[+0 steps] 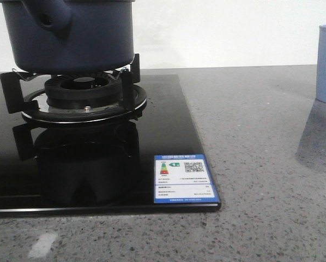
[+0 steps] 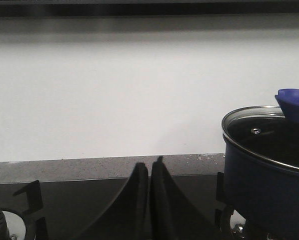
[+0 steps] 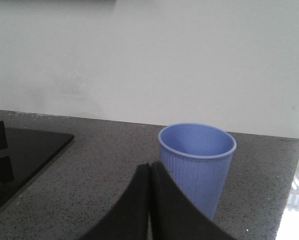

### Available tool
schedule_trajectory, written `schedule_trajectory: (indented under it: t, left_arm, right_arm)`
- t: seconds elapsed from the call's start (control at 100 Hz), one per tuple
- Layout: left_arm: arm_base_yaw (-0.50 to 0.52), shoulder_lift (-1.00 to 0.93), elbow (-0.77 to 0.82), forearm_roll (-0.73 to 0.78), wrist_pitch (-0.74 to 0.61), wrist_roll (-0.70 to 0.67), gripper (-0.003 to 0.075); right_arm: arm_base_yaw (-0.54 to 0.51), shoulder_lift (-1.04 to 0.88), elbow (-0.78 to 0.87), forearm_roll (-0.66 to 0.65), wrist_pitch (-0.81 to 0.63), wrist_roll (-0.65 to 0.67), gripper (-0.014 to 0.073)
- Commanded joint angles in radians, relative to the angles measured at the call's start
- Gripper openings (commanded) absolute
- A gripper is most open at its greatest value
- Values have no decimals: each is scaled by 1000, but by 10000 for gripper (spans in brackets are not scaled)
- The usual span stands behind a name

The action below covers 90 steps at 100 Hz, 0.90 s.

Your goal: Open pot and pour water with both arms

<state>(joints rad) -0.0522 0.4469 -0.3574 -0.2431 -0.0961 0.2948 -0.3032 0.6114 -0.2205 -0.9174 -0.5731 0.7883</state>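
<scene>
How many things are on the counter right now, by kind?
Pot: 1, on the burner, glass lid on
Cup: 1, pale blue, upright on the stone
Hob: 1, black glass with a label
Total: 3

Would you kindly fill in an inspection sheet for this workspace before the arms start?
Surface: grey speckled counter with a black glass hob set on it.
Job's things: pot on the burner grate, glass lid on; cup upright on the counter, right of the hob; no water visible in it.
Clutter: energy label stuck on the hob's near corner.
Grippers: left gripper shut, holding nothing; right gripper shut, holding nothing, cup just beyond it.
Cables: nothing seen.
Surroundings: plain white wall behind.
</scene>
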Motion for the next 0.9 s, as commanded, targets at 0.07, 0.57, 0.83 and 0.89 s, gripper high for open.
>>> schedule_trajectory:
  t: [0.07,0.57,0.83,0.89]
  left_arm:
    - [-9,2,-29,0,-80,1,-20]
    - [-9,-137,92,142,-23,-14,-20]
    - [41,-380,326,142,-11,-103,-20]
    - [58,-416,368,148,-10,-139,-20]
  right_arm:
    - [1,-2,-25,33,-42,-9,-57]
    - [1,-2,-25,33,-42,-9,-57]
    - [1,-2,-25,33,-42,-9,-57]
    - [1,-2,-25,33,-42,-9,-57]
